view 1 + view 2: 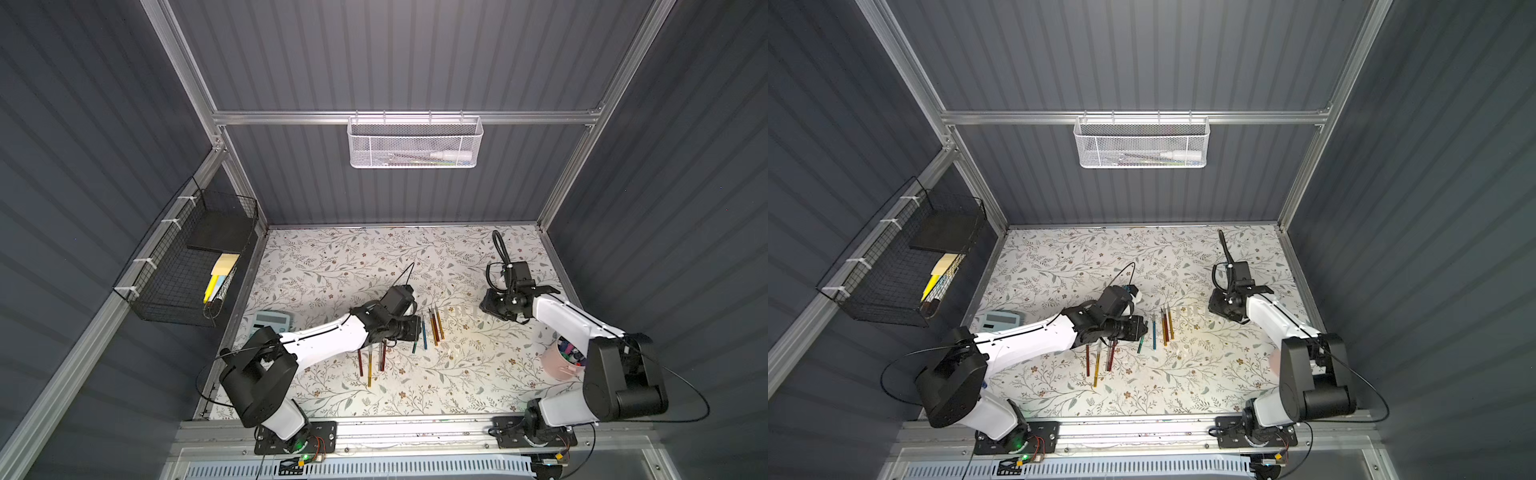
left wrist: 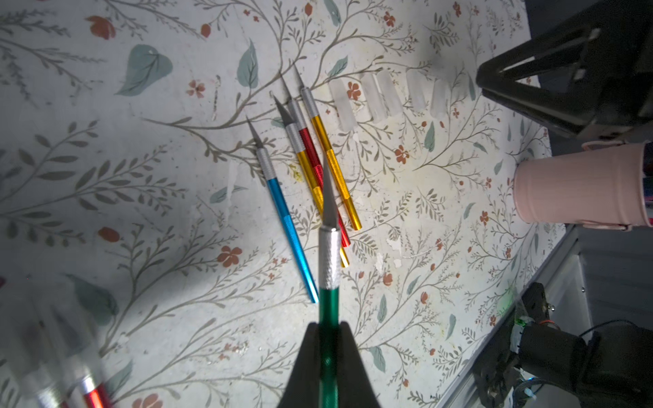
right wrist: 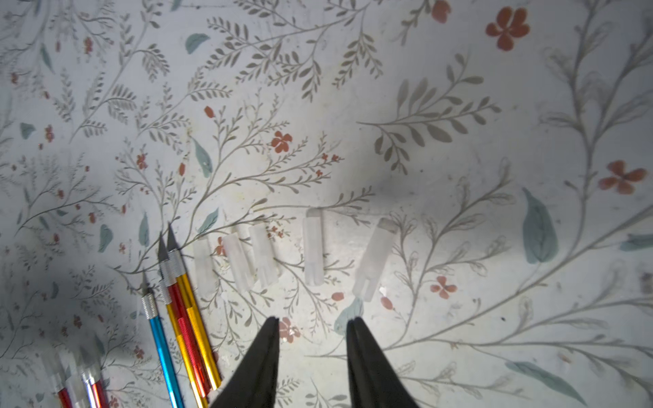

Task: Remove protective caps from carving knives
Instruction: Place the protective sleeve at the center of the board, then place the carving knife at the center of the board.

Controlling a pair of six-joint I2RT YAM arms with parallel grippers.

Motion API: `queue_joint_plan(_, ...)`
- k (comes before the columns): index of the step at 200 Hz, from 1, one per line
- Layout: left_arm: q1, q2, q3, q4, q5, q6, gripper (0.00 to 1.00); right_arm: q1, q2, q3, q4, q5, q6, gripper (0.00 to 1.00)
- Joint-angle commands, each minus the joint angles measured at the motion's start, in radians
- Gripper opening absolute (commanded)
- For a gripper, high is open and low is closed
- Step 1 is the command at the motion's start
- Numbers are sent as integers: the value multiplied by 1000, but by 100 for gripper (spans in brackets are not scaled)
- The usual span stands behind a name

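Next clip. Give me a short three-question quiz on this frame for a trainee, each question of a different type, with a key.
1. True or false: the left gripper is shut on the green knife, and that knife's blade is bare.
2. How many loose clear caps lie in the row just ahead of the open right gripper? A: three. B: five. C: eight.
3. Fill in: the bare knife lying just apart from the bunched gold and red knives has a ___ handle.

Key
1. True.
2. B.
3. Blue: it is the blue knife.
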Motion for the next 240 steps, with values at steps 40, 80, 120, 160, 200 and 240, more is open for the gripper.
queue_joint_plan(40,8,52,12,-33,-76,-50,4,25,-195,-94,54,-191,6,45)
queue_joint_plan(80,8,124,61,-51,-76,-71,4,53,-304,-141,90,-316,4,54)
queue_joint_plan(120,10,158,43,10,-77,-129,4,72,-313,-142,90,-443,-4,66)
queue_joint_plan(160,9,200,38,93,-65,-180,4,148,-310,-116,51,-405,3,92)
queue_joint_plan(200,10,232,66,107,-87,-199,4,230,-302,-86,14,-312,-2,99)
queue_joint_plan(240,10,267,76,127,-84,-224,4,239,-302,-91,8,-289,-9,99)
